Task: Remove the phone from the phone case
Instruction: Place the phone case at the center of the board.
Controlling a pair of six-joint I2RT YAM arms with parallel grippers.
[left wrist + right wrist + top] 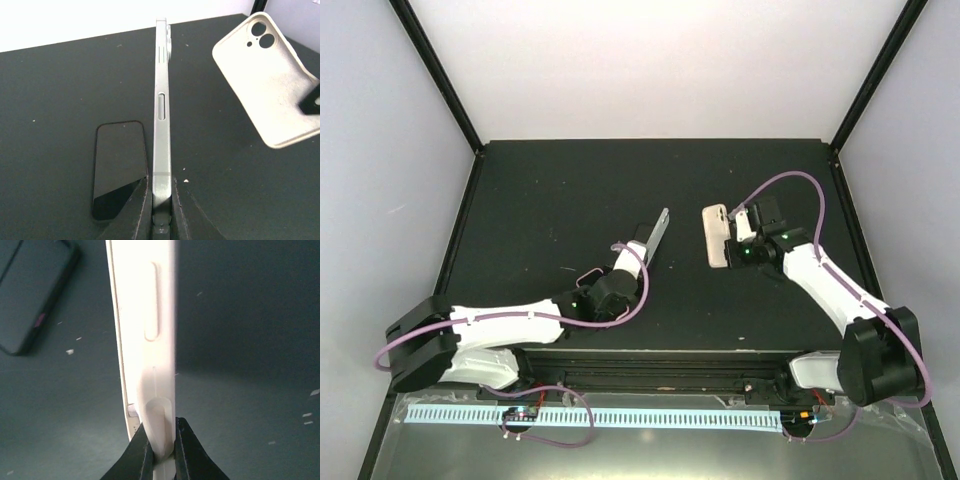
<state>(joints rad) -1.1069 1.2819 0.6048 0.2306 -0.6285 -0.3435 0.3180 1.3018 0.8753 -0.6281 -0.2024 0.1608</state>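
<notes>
Plainly, the phone (pixel 657 235) was out of its case (pixel 716 238), and the two were held apart above the tabletop (pixel 540 190). The phone was slim and silver. From the left wrist it showed edge-on, with a long side button partway up its metal rim and a camera bump jutting out near its far end. The left claw (pixel 162 186) was closed tight on the phone's near end, one dark finger pressed to each face, so the phone stood on its edge pointing away from the arm. The case was cream-white and matte, with two round camera holes and a smaller hole beside them at one corner, and it hung tilted. The right claw (pixel 159 434) was pinched shut on the case's near end, and a raised button strip showed along the case's side. In the overhead view the phone sat near the centre and the case just right of centre. A dark glossy slab (pixel 120 167) with rounded corners lay flat on the tabletop just left of the left claw; what it was could not be told. The tabletop was matte black and dotted with pale specks (pixel 70 351). Pale walls (pixel 650 60) stood behind and to both sides, with black posts (pixel 435 70) at the corners.
</notes>
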